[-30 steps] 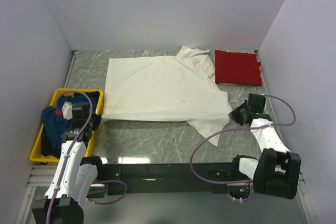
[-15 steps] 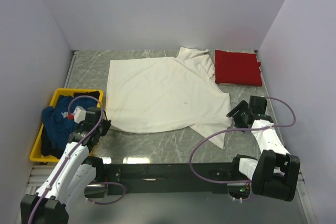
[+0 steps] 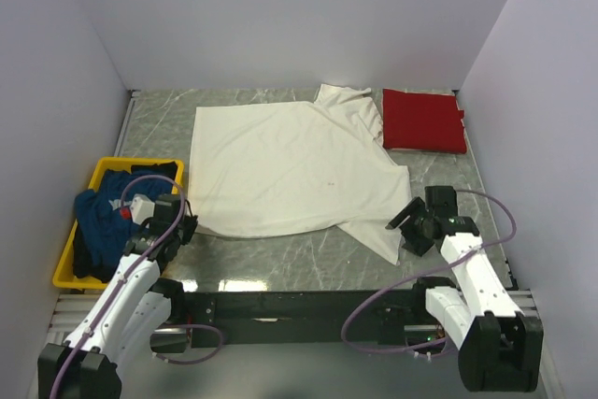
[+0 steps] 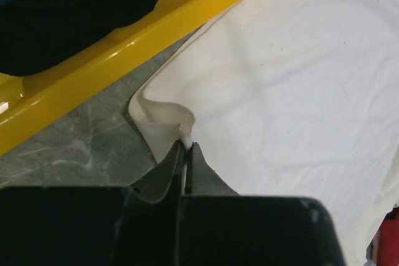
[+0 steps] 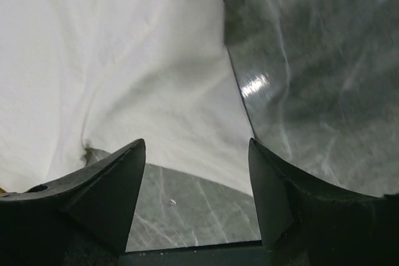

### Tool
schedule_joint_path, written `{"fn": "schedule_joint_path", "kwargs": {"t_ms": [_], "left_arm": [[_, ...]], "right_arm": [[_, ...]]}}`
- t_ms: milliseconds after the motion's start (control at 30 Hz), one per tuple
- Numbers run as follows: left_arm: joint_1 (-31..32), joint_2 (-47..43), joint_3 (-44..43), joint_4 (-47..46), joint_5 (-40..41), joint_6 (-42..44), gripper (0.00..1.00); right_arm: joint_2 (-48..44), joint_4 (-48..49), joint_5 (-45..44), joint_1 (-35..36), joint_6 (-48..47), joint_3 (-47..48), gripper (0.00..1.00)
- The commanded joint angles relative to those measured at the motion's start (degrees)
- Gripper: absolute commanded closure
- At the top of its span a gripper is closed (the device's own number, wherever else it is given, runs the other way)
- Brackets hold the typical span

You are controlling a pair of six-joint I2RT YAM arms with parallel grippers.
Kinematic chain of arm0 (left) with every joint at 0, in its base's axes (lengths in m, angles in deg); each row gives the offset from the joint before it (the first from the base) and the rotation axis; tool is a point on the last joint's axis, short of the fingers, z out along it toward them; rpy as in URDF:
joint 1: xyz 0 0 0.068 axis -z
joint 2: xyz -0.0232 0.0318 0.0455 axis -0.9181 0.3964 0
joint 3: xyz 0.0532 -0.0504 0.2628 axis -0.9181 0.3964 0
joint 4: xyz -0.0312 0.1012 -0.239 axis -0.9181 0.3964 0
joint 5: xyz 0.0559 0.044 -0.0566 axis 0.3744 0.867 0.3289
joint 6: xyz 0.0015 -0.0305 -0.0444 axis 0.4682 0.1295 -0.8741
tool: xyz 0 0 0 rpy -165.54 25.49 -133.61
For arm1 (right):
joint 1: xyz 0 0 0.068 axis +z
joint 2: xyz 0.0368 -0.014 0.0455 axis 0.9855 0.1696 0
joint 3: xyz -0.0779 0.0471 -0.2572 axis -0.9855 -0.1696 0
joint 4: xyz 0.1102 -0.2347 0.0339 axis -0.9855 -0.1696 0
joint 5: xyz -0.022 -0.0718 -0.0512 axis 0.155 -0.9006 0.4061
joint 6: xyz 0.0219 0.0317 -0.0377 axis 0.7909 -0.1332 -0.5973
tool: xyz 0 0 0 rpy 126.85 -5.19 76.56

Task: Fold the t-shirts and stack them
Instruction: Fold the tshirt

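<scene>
A cream-white t-shirt [image 3: 290, 165] lies spread flat across the middle of the marble table. My left gripper [image 3: 183, 223] is shut on its near left hem corner [image 4: 177, 126], pinching a small fold of cloth beside the tray. My right gripper [image 3: 404, 228] hovers open over the near right sleeve [image 5: 156, 91], with nothing between its fingers [image 5: 115, 185]. A folded red t-shirt [image 3: 423, 121] rests at the far right. A dark blue t-shirt [image 3: 103, 217] is bunched in the yellow tray.
The yellow plastic tray [image 3: 98, 175] stands at the left edge, its rim [image 4: 112, 48] close to my left gripper. Pale walls enclose the table on three sides. The black mounting rail [image 3: 280, 304] runs along the near edge.
My right gripper has opened, let go of the sleeve and moved toward the near edge. My left gripper pulled the hem corner toward the near edge, skewing that edge of the white shirt.
</scene>
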Motion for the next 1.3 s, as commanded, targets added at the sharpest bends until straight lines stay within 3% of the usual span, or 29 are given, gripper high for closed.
{"fn": "schedule_joint_path", "kwargs": {"t_ms": [0, 300, 567, 733, 833, 867, 900, 1267], "left_arm": [[0.33, 0.35, 0.18, -2.71, 1.14, -1.53, 0.99], [0.33, 0.8, 0.53, -4.29, 0.7, -2.23, 0.99], [0.42, 1.15, 0.62, -4.38, 0.7, -1.97, 0.99], [0.42, 0.88, 0.45, -4.03, 0.96, -1.88, 0.99], [0.42, 0.88, 0.36, -3.94, 0.97, -1.62, 0.99], [0.33, 0.88, 0.1, -3.68, 1.14, -1.53, 0.99], [0.42, 0.97, -0.08, -3.42, 1.23, -1.27, 0.99], [0.42, -3.24, -1.22, 3.26, 2.9, -1.44, 0.99]], "right_arm": [[-4.38, -7.58, -2.41, 0.72, 4.42, -0.86, 0.28], [-11.52, -15.06, -2.5, 0.64, 4.34, -2.78, 0.32], [-12.83, -12.7, 2.77, 0.72, 3.1, -8.23, 0.53], [-12.58, -11.2, 3.39, 0.72, 3.11, -8.85, 0.55], [-11.17, -10.23, 3.22, 0.72, 2.49, -8.24, 0.7], [-10.9, -10.23, 3.04, 0.72, 2.05, -7.19, 0.9], [-10.21, -10.75, 2.95, 0.72, 1.35, -6.4, 1.0], [-13.27, -16.64, 1.28, 0.72, -2.52, 7.75, 1.0]]}}
